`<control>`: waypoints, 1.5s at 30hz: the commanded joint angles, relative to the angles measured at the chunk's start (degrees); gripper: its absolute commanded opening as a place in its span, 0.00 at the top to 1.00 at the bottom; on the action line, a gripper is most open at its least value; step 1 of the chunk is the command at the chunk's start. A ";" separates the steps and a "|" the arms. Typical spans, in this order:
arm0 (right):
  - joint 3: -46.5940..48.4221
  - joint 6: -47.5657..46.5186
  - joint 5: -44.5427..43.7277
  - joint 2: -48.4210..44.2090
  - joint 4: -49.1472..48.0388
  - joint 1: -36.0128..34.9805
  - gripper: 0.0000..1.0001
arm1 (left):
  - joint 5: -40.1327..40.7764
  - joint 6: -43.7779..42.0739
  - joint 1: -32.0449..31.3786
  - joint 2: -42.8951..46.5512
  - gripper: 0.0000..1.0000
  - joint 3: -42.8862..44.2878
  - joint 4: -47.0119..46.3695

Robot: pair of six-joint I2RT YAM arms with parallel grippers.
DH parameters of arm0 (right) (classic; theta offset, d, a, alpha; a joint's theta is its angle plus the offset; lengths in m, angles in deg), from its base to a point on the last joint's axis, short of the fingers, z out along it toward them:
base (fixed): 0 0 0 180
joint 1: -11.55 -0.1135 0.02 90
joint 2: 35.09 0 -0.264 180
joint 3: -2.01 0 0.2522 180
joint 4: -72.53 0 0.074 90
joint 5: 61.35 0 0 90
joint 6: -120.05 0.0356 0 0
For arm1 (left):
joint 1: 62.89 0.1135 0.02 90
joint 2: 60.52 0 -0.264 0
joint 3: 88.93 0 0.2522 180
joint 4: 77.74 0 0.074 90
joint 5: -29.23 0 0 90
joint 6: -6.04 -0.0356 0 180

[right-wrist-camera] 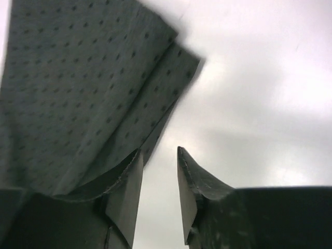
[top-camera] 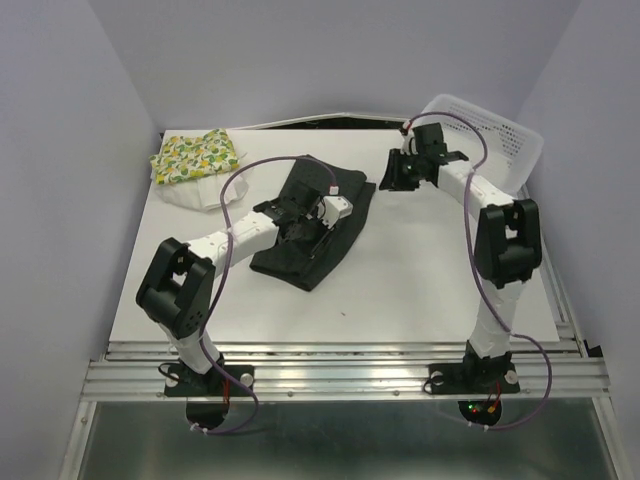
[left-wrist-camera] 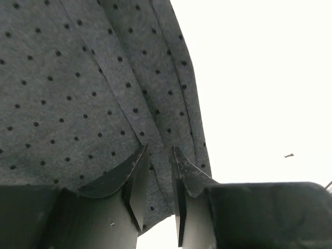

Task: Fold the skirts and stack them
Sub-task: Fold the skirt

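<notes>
The black skirt [top-camera: 312, 228] lies folded in the middle of the table; up close it is dark cloth with small dots [left-wrist-camera: 78, 78]. My left gripper [top-camera: 333, 213] hovers low over its right part, jaws a little apart, and cloth [left-wrist-camera: 159, 149] shows under the gap with nothing pinched. My right gripper [top-camera: 400, 172] is just off the skirt's far right corner, open and empty [right-wrist-camera: 160, 150], with the folded edge [right-wrist-camera: 78, 78] to the left of its fingers. The lemon-print skirt [top-camera: 196, 155] rests folded on the white skirt [top-camera: 190, 196] at the back left.
A white mesh basket [top-camera: 495, 135] stands tilted at the back right, close behind the right arm. The white table [top-camera: 420, 280] ends at a metal rail along the near edge. Purple cables loop off both arms.
</notes>
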 commanded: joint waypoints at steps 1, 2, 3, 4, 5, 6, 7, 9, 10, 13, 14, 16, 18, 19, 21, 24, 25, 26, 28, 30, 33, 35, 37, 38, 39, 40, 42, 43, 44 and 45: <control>-16.56 14.20 13.64 -12.57 -5.75 0.49 0.59 | -0.85 3.82 0.13 2.71 0.65 2.49 2.17; -20.73 20.93 16.56 -15.81 -8.66 0.49 0.59 | -0.41 3.73 0.13 2.71 0.65 2.06 2.70; -24.68 24.48 20.85 -17.23 -14.95 0.49 0.60 | -0.32 3.64 0.13 2.80 0.65 1.71 3.14; -28.38 27.99 22.54 -18.38 -18.23 0.49 0.61 | -0.14 3.64 0.13 2.97 0.65 1.18 3.49; -34.42 33.77 23.87 -20.22 -22.09 -0.81 0.62 | 0.64 3.73 0.13 3.06 0.65 0.57 3.85; -36.74 36.00 24.58 -21.11 -24.92 -1.52 0.63 | 1.09 3.90 0.13 3.41 0.65 -0.22 4.11; -38.50 37.77 24.58 -21.64 -31.56 -2.49 0.65 | 1.26 4.25 0.13 3.50 0.64 -0.67 4.37; -41.23 41.81 23.36 -22.08 -37.74 -6.16 0.67 | 2.23 4.43 0.13 3.85 0.61 -1.72 4.90; -41.51 42.78 22.92 -21.65 -38.91 -7.67 0.68 | 2.76 4.43 0.13 3.77 0.59 -1.90 5.08; -40.46 47.43 22.91 -17.45 -41.55 -12.94 0.71 | 4.43 3.56 0.13 2.98 0.55 -2.08 6.30; -40.28 48.76 23.09 -16.20 -41.99 -13.91 0.73 | 4.52 3.47 0.13 2.71 0.55 -1.90 6.66; -40.37 51.48 24.22 -12.79 -44.87 -16.46 0.75 | 4.52 3.38 0.13 2.18 0.55 -1.81 6.84; -40.28 54.47 24.23 -11.01 -45.51 -17.78 0.76 | 4.43 3.47 0.21 2.27 0.55 -1.81 6.66; -40.80 55.70 24.32 -10.40 -46.73 -18.92 0.77 | 4.60 3.55 0.21 2.27 0.55 -1.73 6.49; -41.94 58.61 24.15 -9.43 -47.62 -19.46 0.81 | 5.22 3.55 0.21 1.92 0.55 -1.38 6.49; -45.19 60.98 23.53 -9.95 -48.58 -20.16 0.85 | 5.05 3.47 0.74 1.74 0.55 -1.02 6.22; -45.90 61.25 23.09 -10.21 -48.94 -20.16 0.87 | 5.05 3.47 0.83 1.83 0.55 -0.94 6.14; -46.86 61.34 22.39 -10.39 -48.85 -20.68 0.88 | 4.96 3.38 0.83 1.74 0.55 -0.94 6.05; -46.96 60.73 21.77 -9.87 -48.77 -20.69 0.89 | 4.08 3.20 0.83 1.83 0.56 -1.28 5.87; -46.35 59.15 20.37 -8.47 -47.97 -20.69 0.90 | 3.47 3.11 0.83 1.66 0.58 -1.64 5.69; -44.68 57.48 20.27 -3.03 -47.27 -20.69 0.93 | 2.76 2.68 0.83 1.13 0.61 -2.34 5.43; -43.71 57.12 20.01 -1.52 -46.74 -20.69 0.93 | 2.50 2.41 0.83 0.78 0.61 -2.25 5.52; -43.01 56.25 19.58 -0.29 -46.22 -20.69 0.94 | 1.71 2.15 0.83 -0.01 0.60 -1.99 5.78; -42.92 55.98 19.40 -0.02 -45.78 -20.69 0.94 | 1.36 2.15 0.83 -0.28 0.59 -1.82 5.87; -42.92 55.89 19.14 0.07 -45.43 -20.69 0.94 | 1.18 2.24 0.83 -1.15 0.59 -1.55 6.04; -43.09 55.80 18.79 -0.02 -44.90 -20.69 0.94 | 1.18 2.24 0.83 -1.77 0.59 -1.38 6.39; -43.27 55.45 18.61 -0.37 -44.46 -20.69 0.94 | 2.05 2.32 0.83 -2.82 0.59 -1.29 6.40; -43.18 55.10 18.35 -0.46 -43.93 -20.69 0.94 | 2.58 2.41 0.83 -3.18 0.59 -1.20 6.22; -43.09 55.10 18.08 -0.72 -43.49 -20.69 0.94 | 2.85 2.41 0.83 -3.35 0.58 -1.20 6.22; -43.01 54.66 17.91 -0.90 -42.97 -20.69 0.94 | 3.89 2.41 0.83 -3.70 0.57 -1.02 6.14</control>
